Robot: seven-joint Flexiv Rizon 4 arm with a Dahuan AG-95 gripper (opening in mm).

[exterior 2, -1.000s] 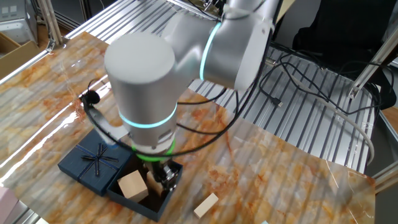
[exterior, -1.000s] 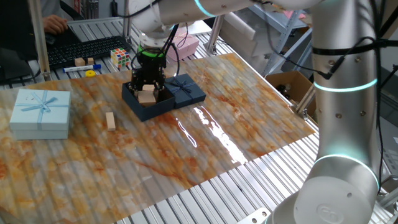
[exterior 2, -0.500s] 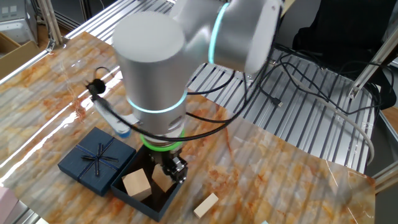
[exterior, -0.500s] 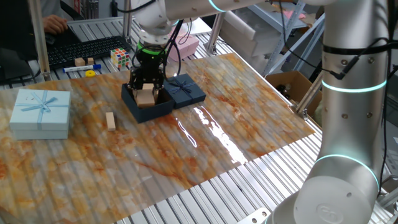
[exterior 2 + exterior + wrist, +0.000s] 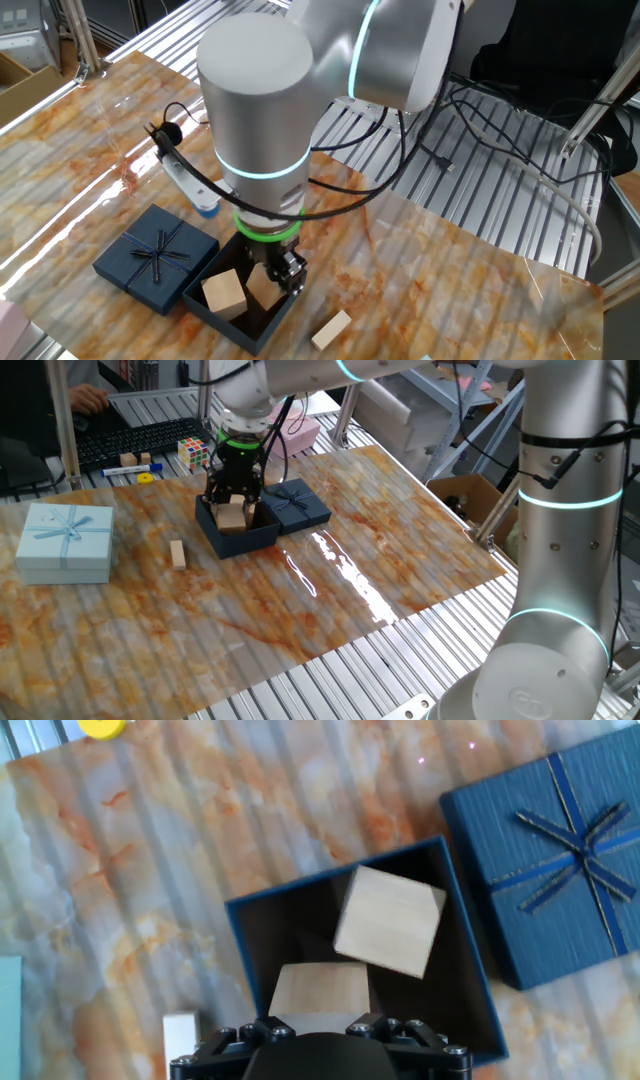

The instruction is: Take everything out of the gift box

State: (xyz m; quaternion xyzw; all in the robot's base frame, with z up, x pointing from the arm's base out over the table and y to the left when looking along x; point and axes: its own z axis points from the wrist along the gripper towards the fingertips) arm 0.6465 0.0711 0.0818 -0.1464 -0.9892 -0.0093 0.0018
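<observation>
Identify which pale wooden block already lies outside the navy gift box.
The thin slab on the table beside the gift box; the two other blocks sit inside it.

No readable text, label, brand, number or sign anywhere: none on the gift box [image 5: 470, 1010], none on its lid [image 5: 560, 850], none on the wooden blocks [image 5: 388, 922].
</observation>
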